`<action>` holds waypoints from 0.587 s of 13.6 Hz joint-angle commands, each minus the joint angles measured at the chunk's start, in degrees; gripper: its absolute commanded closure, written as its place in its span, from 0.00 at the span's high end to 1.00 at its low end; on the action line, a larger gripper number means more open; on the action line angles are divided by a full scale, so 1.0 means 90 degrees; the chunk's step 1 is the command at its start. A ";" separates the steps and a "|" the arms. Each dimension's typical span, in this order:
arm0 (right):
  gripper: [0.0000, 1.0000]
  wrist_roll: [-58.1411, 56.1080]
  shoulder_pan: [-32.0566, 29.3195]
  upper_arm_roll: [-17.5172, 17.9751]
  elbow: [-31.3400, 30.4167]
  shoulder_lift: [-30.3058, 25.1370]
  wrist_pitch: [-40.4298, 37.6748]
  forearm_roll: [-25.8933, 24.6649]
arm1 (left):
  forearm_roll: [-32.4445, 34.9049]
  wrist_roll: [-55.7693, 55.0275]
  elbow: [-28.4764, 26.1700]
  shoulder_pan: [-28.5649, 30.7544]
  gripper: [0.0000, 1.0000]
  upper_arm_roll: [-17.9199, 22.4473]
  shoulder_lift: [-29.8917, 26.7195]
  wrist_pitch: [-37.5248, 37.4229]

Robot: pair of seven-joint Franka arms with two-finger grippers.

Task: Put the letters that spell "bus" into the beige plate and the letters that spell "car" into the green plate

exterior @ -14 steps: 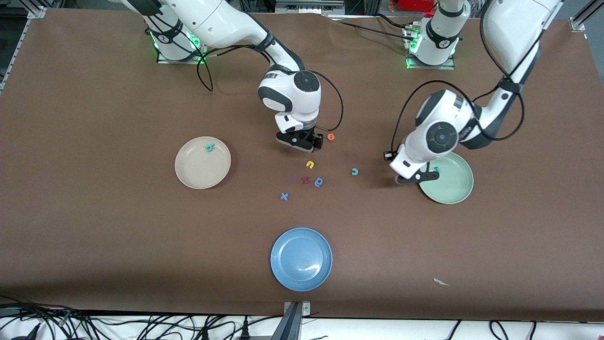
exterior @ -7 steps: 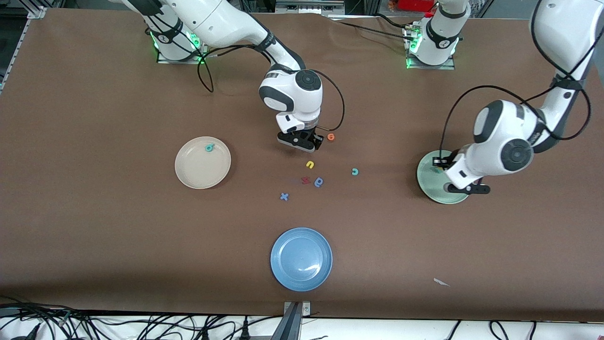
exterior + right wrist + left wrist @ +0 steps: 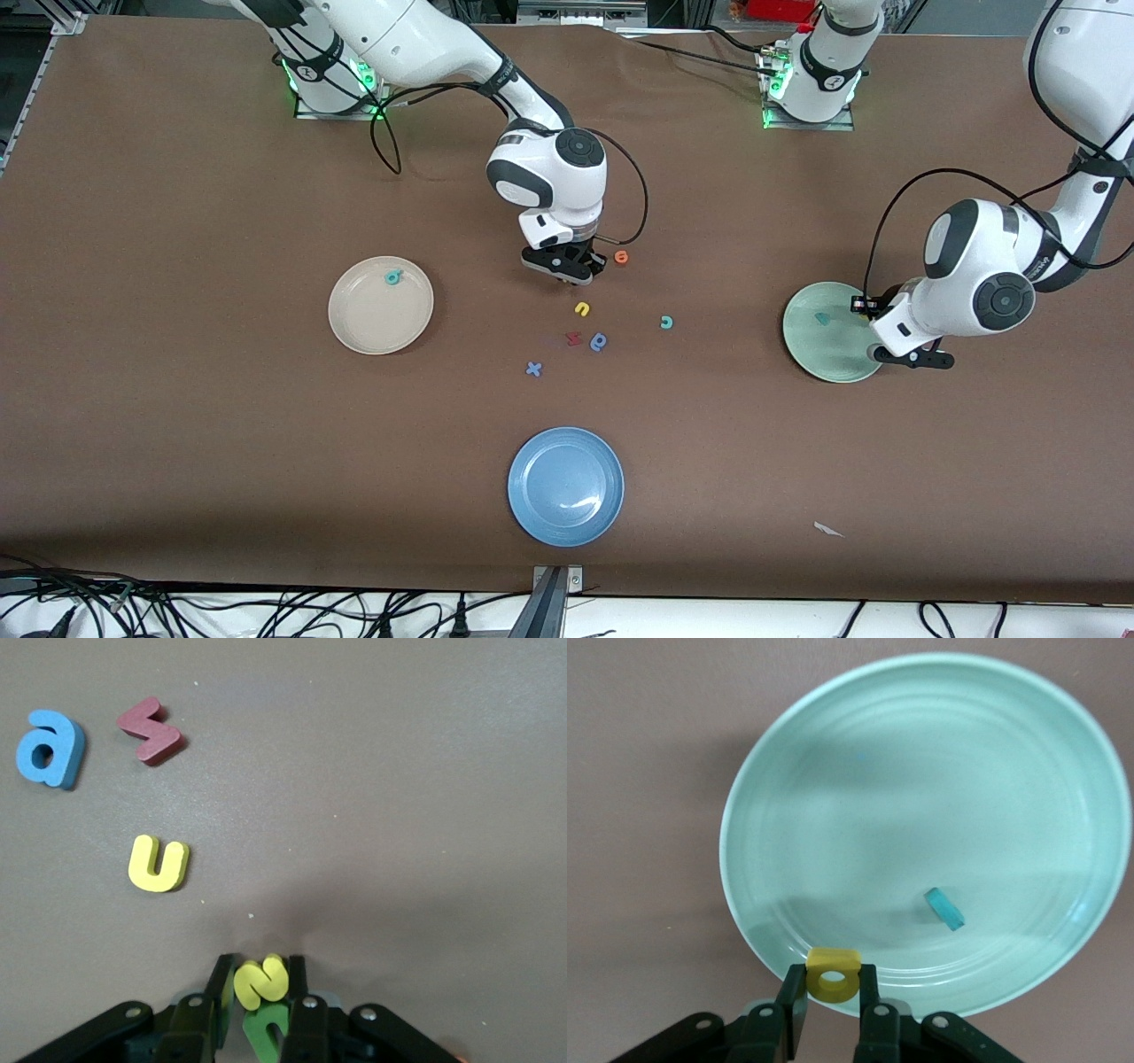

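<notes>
- The table has a brown cover.
- The blue plate lies nearest the front camera.
- Farther from the camera than the blue plate lie:
- a blue "x"
- a red letter
- a blue round letter
- a yellow "u"
- a teal letter
- an orange letter
- The beige plate lies toward the right arm's end
- The green plate lies toward the left arm's end

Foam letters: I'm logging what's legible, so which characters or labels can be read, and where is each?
"a": blue a, on the table.
"u": yellow u, on the table.
"s": yellow s, in the right end effector.
"x": blue x, on the table.
Too small or turned away: teal piece in the green plate, yellow piece in the left end effector, teal letter in the beige plate.
No printed words or labels.
</notes>
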 commanded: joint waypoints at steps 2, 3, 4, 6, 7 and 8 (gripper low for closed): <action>0.05 0.0097 0.0023 -0.0094 0.0054 0.0195 -0.0019 -0.0208 | 0.0170 0.0101 0.0042 0.0057 0.08 -0.0026 0.0123 -0.0027; 0.04 0.0077 0.0003 -0.0094 -0.0014 0.0147 -0.0019 -0.0208 | 0.0170 0.0100 0.0042 0.0057 0.20 -0.0036 0.0123 -0.0017; 0.04 -0.0030 -0.0065 -0.0084 -0.0111 0.0021 -0.0029 -0.0227 | 0.0160 0.0100 0.0052 0.0057 0.41 -0.0036 0.0123 -0.0017; 0.04 -0.0390 -0.0357 -0.0045 -0.0510 -0.0417 -0.0029 -0.0227 | 0.0160 0.0091 0.0101 0.0028 0.65 -0.0036 0.0143 -0.0017; 0.04 -0.0624 -0.0581 0.0013 -0.0793 -0.0691 -0.0029 -0.0227 | 0.0160 0.0071 0.0140 0.0019 0.73 -0.0046 0.0133 -0.0027; 0.04 -0.0936 -0.0941 0.0236 -0.1134 -0.1003 -0.0029 -0.0227 | 0.0111 0.0042 0.0208 -0.0001 0.77 -0.0065 0.0114 -0.0066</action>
